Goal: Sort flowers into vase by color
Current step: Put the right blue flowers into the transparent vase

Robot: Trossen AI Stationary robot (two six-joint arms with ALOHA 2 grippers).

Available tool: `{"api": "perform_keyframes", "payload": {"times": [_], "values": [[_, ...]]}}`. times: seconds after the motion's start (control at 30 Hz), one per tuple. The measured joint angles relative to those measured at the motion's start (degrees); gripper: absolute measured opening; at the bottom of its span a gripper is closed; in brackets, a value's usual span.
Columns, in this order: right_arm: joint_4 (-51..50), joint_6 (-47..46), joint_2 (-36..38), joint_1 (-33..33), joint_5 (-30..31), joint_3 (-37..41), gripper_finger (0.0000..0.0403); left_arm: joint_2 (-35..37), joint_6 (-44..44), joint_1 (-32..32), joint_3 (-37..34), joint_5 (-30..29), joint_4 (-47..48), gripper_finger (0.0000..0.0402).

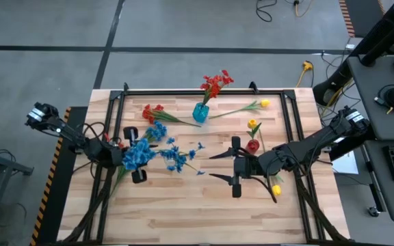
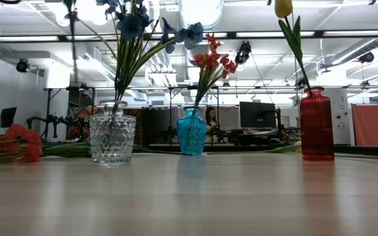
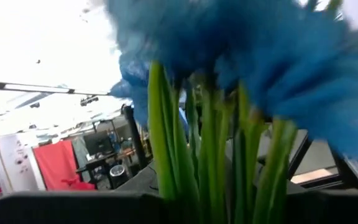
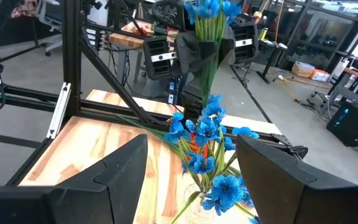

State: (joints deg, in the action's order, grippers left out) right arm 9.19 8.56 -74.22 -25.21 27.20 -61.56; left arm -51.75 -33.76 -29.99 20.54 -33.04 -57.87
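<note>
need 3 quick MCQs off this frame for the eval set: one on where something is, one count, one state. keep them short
1. The upright red flowers stand in the:
A. clear vase
B. blue vase
C. red vase

2. Vases in view:
A. two
B. three
C. four

3. The right gripper jaws are:
A. open, empty
B. shut, empty
C. shut on the red vase

Answers:
1 B: in the low view the red stems rise out of the blue vase.
2 B: the low view shows one clear, one blue and one red.
3 A: in the high view its two fingers stand well apart with nothing held between them.
</note>
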Motion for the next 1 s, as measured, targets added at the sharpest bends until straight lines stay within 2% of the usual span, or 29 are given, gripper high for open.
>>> {"api": "perform_keyframes", "payload": {"times": [0.3,0.43,0.73,1.0], "values": [[0.0,0.1,0.0,0.0,0.0,0.0,0.0237,-0.2,0.4,1.2,-2.7,0.3,-4.4,0.0076],[-0.1,0.0,0.0,0.0,0.0,0.0,0.0237,0.7,-0.2,1.2,-2.7,-2.9,-4.2,0.0076],[-0.8,0.0,0.0,0.0,0.0,0.0,0.0237,5.9,4.9,1.1,-2.7,-3.4,-4.4,0.0076],[-1.3,-0.5,0.0,0.0,0.0,0.0,0.0237,13.5,0.4,1.0,-1.6,-4.0,-4.2,0.0076]]}}
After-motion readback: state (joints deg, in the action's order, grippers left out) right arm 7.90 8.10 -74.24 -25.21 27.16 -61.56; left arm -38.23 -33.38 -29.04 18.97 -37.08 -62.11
